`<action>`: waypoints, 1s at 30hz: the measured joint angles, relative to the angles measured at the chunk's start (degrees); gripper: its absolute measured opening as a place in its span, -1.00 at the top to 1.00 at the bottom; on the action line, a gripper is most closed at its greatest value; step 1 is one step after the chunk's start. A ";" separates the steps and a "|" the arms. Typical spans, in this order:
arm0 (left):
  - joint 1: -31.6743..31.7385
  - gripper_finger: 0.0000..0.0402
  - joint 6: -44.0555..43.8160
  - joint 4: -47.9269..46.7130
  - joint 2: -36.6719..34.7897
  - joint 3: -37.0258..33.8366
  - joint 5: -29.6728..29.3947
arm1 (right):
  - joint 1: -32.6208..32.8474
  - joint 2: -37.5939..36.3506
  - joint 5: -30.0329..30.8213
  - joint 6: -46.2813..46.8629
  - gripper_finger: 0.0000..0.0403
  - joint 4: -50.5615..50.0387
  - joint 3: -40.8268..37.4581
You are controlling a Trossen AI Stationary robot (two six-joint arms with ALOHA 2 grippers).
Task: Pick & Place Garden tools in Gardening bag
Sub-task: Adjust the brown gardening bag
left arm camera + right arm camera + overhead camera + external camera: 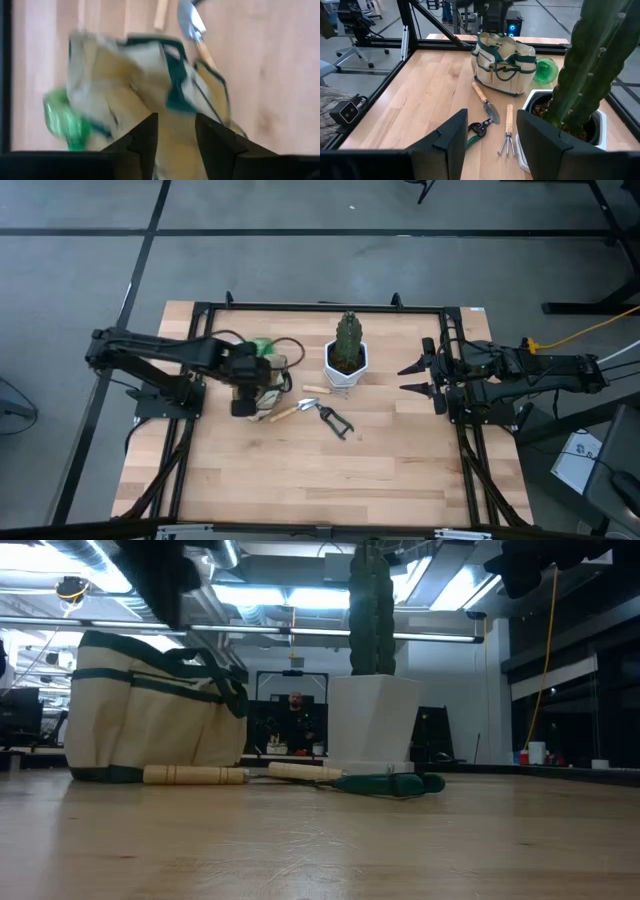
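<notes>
The beige gardening bag [272,388] with green trim stands on the table left of the middle; it also shows in the low view [150,710] and the right wrist view [502,62]. My left gripper [176,137] is open above the bag [135,85], fingers pointing down. The green spray bottle [265,347] sits against the bag's far side. The trowel [290,410], hand fork [320,390] and pruning shears [337,422] lie flat on the table between the bag and the cactus pot. My right gripper [412,377] is open and empty at the right.
The green cactus in its white pot [346,360] stands right of the bag, close to the hand fork [507,132]. Black frame rails [320,307] run along the table's edges. Bare wood [320,480] lies toward the near edge.
</notes>
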 joint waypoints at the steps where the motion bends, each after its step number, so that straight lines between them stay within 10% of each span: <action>1: -0.02 0.32 -1.29 -1.62 -1.54 0.00 0.69 | -0.02 0.02 -0.02 0.02 0.15 0.00 0.00; 16: -5.14 0.32 -33.28 -19.09 -19.70 -7.45 3.39 | -0.01 0.00 -0.01 0.01 0.15 0.00 0.00; 30: -8.63 0.34 -33.04 13.80 -16.83 -33.97 7.83 | 0.00 0.00 -0.02 0.02 0.15 0.00 0.00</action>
